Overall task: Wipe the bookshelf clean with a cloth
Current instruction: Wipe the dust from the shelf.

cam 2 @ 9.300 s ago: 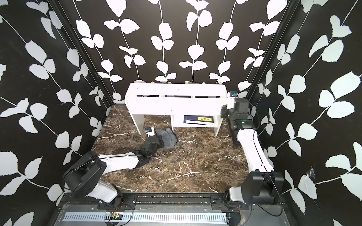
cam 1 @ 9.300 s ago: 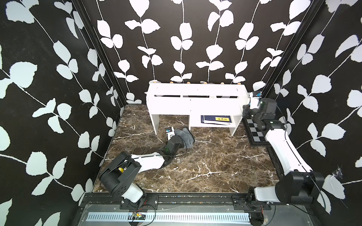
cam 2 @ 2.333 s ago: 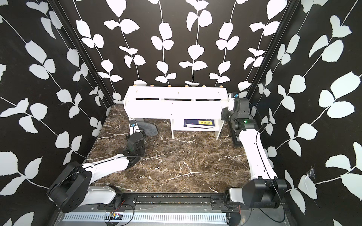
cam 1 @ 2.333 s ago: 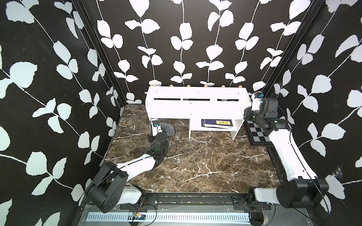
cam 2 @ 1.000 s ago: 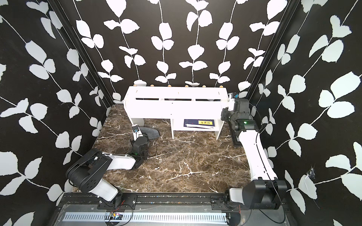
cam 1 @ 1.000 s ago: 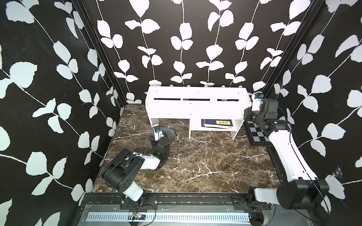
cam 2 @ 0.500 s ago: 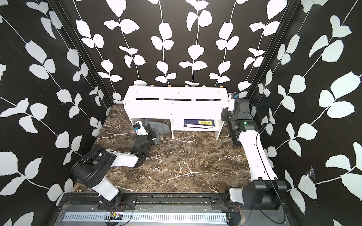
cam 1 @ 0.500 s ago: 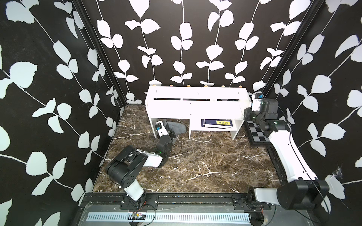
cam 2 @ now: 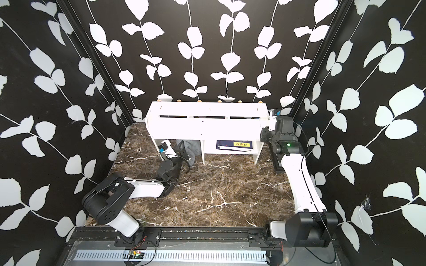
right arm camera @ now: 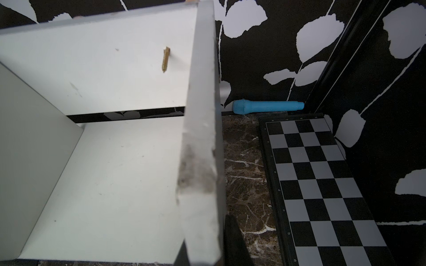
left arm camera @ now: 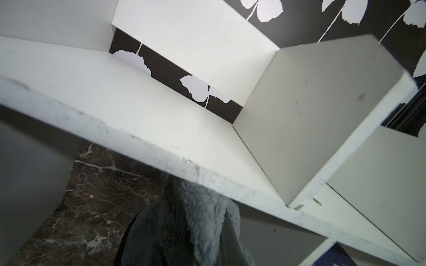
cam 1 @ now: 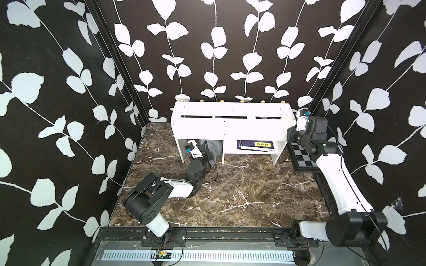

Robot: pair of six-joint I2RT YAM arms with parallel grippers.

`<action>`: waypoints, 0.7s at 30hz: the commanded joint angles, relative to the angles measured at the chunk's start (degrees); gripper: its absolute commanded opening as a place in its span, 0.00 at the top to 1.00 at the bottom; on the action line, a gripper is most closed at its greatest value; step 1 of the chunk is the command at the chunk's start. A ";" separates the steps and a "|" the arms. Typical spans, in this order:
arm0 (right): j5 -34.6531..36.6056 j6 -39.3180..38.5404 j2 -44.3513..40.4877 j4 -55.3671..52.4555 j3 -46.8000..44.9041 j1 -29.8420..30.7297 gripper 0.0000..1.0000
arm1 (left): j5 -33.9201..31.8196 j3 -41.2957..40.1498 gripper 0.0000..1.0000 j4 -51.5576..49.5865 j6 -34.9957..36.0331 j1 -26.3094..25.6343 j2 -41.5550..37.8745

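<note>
The left gripper point(cam 1: 204, 148) is shut on the cloth point(cam 1: 213, 147), though its fingers are hidden by the cloth itself. The cloth is held low inside the left opening of the bookshelf point(cam 1: 230, 129), just above the brown marble floor point(cam 1: 242, 191). In the left wrist view the cloth point(left arm camera: 196, 225) is seen to be grey and fluffy, with a darker, smoother side. Its top is hidden behind the front edge of a white board. Grey smudges are seen along that edge.

The right gripper point(cam 1: 291, 135) is closed on the right side board of the bookshelf. In the right wrist view the board is seen between two dark fingers point(right arm camera: 232, 239). A brown-grey dirty patch point(right arm camera: 198, 177) is seen on that board's edge, and one small screw point(right arm camera: 166, 59) is seen sticking out of the back board.

The bookshelf is white, low and wide, and is set by the back wall. Three thin slots point(cam 1: 231, 117) are counted along its top, and six small wooden knobs point(cam 1: 221, 100) along its back edge. Two openings are seen below. One flat blue book point(cam 1: 255, 144) with a yellow label is laid in the right opening.

One bookshelf, one cloth and two robot arms are counted. One checkered board point(cam 1: 304, 159) is laid on the floor just beside the bookshelf's right end. One blue toy microphone point(right arm camera: 265, 107) is laid by the wall behind it.
</note>
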 commanded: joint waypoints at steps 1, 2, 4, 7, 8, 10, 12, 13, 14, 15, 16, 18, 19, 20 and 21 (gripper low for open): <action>-8.92 10.46 -3.86 7.22 1.27 -0.05 1.00 | 3.94 1.98 1.00 1.17 0.61 -0.33 -3.27; -9.06 10.46 -3.77 7.22 1.32 -0.01 1.00 | 4.32 1.97 1.00 0.52 1.06 -0.53 -3.15; -9.19 10.51 -3.80 7.37 1.20 -0.01 1.00 | 3.92 1.12 1.00 0.40 0.96 -0.66 -2.14; -9.26 10.34 -3.96 7.55 0.71 -0.01 1.00 | 5.29 -0.26 1.00 0.97 -1.41 -0.66 0.22; -9.26 10.29 -3.94 7.57 0.56 0.04 1.00 | 6.75 -0.53 1.00 1.73 -2.45 -0.68 1.25; -9.23 10.24 -3.83 7.64 0.28 0.00 1.00 | 9.62 -0.77 1.00 2.74 -4.12 -0.72 3.22; -9.35 10.24 -3.60 7.66 0.17 -0.01 1.00 | 11.46 -0.76 1.00 2.72 -5.13 -2.43 5.05; -9.41 10.29 -3.55 7.67 0.12 -0.01 1.00 | 11.94 -0.76 1.00 2.72 -5.37 -2.95 6.02; -9.52 10.36 -3.50 7.80 0.11 -0.01 1.00 | 12.37 -0.70 1.00 2.77 -5.61 -3.34 6.90; -9.69 10.37 -3.50 7.88 0.06 -0.01 1.00 | 12.97 -0.47 1.00 2.76 -5.60 -3.51 7.87; -9.65 10.38 -3.50 7.96 0.03 -0.01 1.00 | 13.31 -0.06 1.00 2.52 -5.50 -3.66 8.69; -9.69 10.37 -3.54 7.93 0.00 -0.01 1.00 | 13.39 0.28 1.00 2.24 -5.11 -3.70 9.18; -9.71 10.26 -3.59 7.86 0.03 -0.01 1.00 | 13.24 0.54 1.00 2.16 -4.50 -3.73 8.72; -9.72 10.09 -3.70 7.72 0.11 -0.01 1.00 | 13.16 0.88 1.00 1.44 -3.60 -3.68 7.70; -9.59 9.88 -3.71 7.48 0.29 -0.02 1.00 | 13.14 1.65 1.00 -0.03 -2.55 -3.65 6.35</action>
